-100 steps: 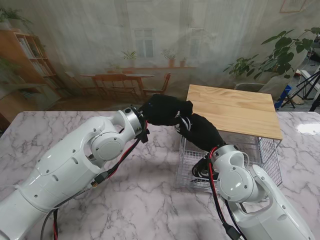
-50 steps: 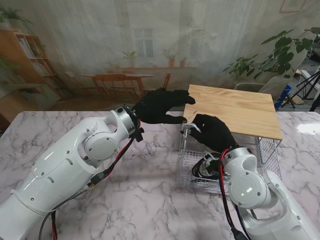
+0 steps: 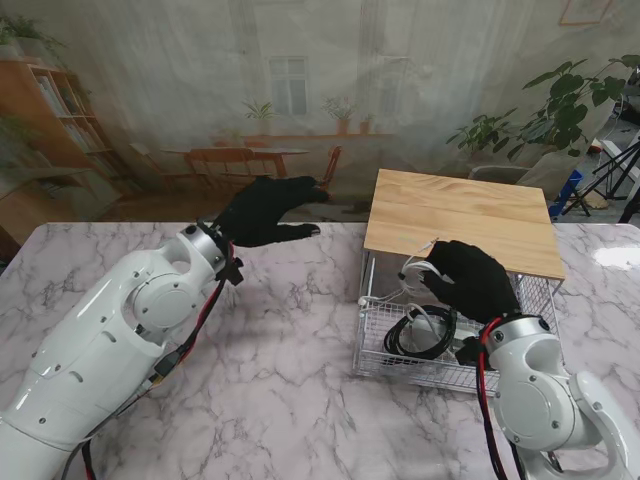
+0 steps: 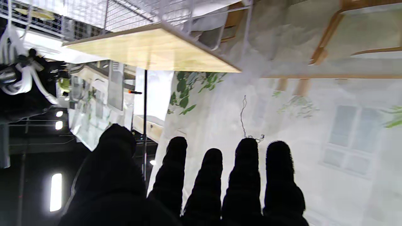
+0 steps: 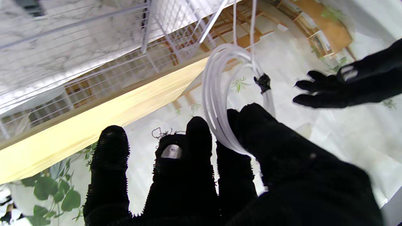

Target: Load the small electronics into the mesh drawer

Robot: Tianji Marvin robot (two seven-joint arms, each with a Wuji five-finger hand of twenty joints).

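Over on the right, the black-gloved right hand [image 3: 470,277] hung above the white wire-mesh drawer [image 3: 385,355], thumb and fingers pinched on a coiled white cable [image 5: 220,103] — the loops stood clear in the right wrist view, bound by a small dark tie. Down in the drawer a coiled black cable [image 3: 420,335] already lay on the mesh floor, nearer to me than the hand. A pale wooden board [image 3: 465,220] topped the drawer frame, just beyond the hand. The black-gloved left hand [image 3: 265,210] was well apart to the left, raised over the white marble table [image 3: 270,370] — fingers spread, holding nothing.
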